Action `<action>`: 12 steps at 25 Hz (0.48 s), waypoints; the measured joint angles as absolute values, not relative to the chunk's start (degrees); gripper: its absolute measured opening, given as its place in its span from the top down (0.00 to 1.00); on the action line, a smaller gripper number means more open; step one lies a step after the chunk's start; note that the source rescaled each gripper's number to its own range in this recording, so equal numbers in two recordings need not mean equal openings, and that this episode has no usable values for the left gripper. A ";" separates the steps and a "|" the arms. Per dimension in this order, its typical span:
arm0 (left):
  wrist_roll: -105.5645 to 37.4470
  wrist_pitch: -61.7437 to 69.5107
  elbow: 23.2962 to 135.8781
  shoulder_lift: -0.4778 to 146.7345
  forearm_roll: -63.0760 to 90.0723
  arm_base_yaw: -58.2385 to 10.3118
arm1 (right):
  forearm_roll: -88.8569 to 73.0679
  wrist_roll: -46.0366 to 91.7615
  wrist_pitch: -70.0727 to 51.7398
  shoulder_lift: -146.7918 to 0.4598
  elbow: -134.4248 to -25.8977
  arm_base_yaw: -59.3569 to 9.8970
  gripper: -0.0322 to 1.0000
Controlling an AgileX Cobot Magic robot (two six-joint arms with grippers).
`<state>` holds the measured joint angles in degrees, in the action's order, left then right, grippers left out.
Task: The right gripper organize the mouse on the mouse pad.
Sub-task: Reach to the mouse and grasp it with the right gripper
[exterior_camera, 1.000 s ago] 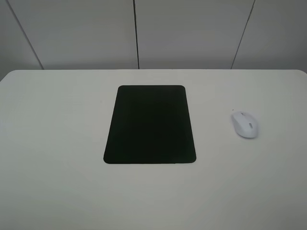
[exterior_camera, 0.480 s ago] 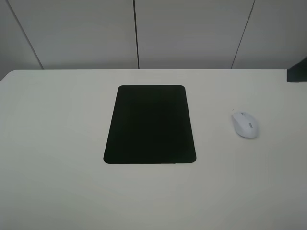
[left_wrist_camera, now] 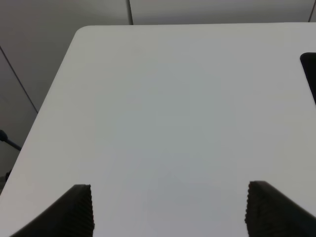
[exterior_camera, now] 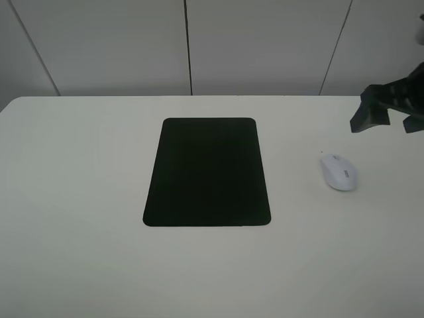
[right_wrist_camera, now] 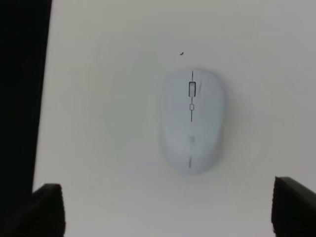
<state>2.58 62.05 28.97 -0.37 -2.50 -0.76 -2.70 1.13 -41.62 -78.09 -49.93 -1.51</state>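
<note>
Mouse (exterior_camera: 338, 172): white, lying flat on the table (exterior_camera: 79, 199) to the right of the pad (exterior_camera: 207, 172) and well apart from it. It is not on the pad. Its wheel end points toward the far edge of the table.
Pad: black rectangle with rounded corners, flat in the middle of the table, with its long sides running from near to far.
Right gripper (exterior_camera: 387, 124): black, reaching in from the right edge of the high view. It hangs in the air beyond the mouse and to its right, clear of it.
Right claw: spread wide and gripping nothing.
Right wrist view: the mouse (right_wrist_camera: 191, 121) lies ahead of the two dark fingertips (right_wrist_camera: 47, 210) and touches neither. It sits about midway across the gap between them. The grey wheel and the seam down its back are plain to see. The pad's edge (right_wrist_camera: 22, 98) shows as a dark strip on one side, with bare table between it and the mouse.
Speck (right_wrist_camera: 181, 53): a tiny dark mark on the table just beyond the mouse's wheel end.
Left gripper (left_wrist_camera: 170, 210): seen only in its own wrist view. Two dark ribbed tips stand far apart over white table, with nothing between them.
Pad in left wrist view (left_wrist_camera: 310, 74): only a rounded corner, at the picture's edge.
Table: white, with rounded far corners.
Backdrop: pale grey wall panels (exterior_camera: 265, 46) with dark seams, behind the table.
</note>
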 joint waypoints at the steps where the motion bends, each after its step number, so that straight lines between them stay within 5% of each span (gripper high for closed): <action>1: 2.58 62.05 28.97 -0.37 -2.50 -0.76 | -2.06 1.13 -41.34 -79.59 -50.38 -1.51 0.00; 12: 2.58 62.05 28.97 -0.37 -2.50 -0.76 | -0.53 1.13 -38.48 -93.92 -53.99 -1.51 0.00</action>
<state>2.58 62.05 28.97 -0.37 -2.50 -0.76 -0.53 1.13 -38.48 -93.92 -53.99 -1.51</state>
